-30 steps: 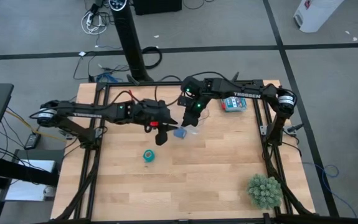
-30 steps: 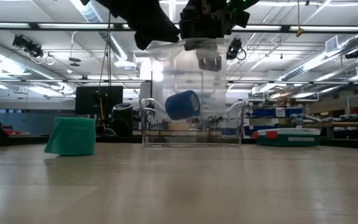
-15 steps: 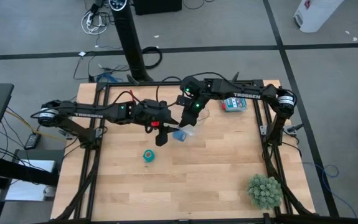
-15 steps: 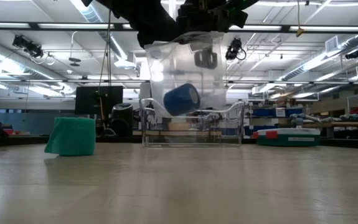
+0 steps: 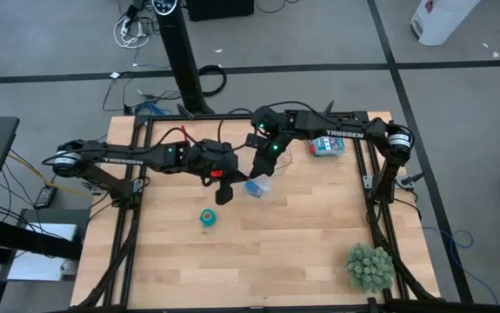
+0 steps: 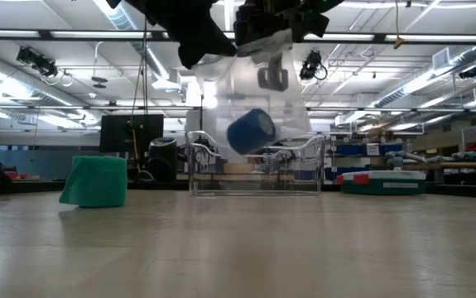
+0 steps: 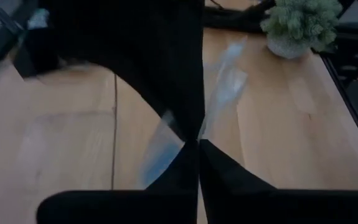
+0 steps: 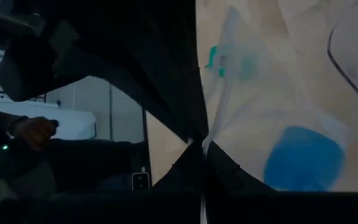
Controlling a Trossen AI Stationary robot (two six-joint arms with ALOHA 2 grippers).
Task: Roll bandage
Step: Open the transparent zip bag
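The teal bandage [image 5: 207, 217] is a small coil standing on the wooden table [image 5: 302, 235], left of centre; the low view has it on the left [image 6: 97, 180]. Above the table's middle hangs a clear plastic bag [image 6: 250, 99] with a blue roll [image 6: 250, 132] inside. My left gripper [image 5: 235, 179] and my right gripper [image 5: 265, 168] are both shut on the bag's top. In the right wrist view the blue roll [image 8: 303, 158] shows through the film, and the bandage [image 8: 215, 59] lies far below. My left gripper pinches the bag's clear film [image 7: 211, 118] between its two shut fingers, coming slantwise down from the table's left. The bag hangs below, clear of the table. My right gripper pinches the bag's film near its upper edge [image 8: 221, 127] between its two fingers, slanting down from the far right. The bag hangs below it with the blue roll in its bottom.
A clear wire-edged container [image 6: 254, 170] stands on the table behind the bag. A teal and red box [image 5: 326, 143] lies at the far right. A small green plant [image 5: 370, 267] sits at the near right corner. Black frame rails [image 5: 380, 217] border the table.
Both arms have stayed in place. The hanging bag has changed shape and tipped a little, and the blue roll inside it has shifted slightly up and toward the table's right.
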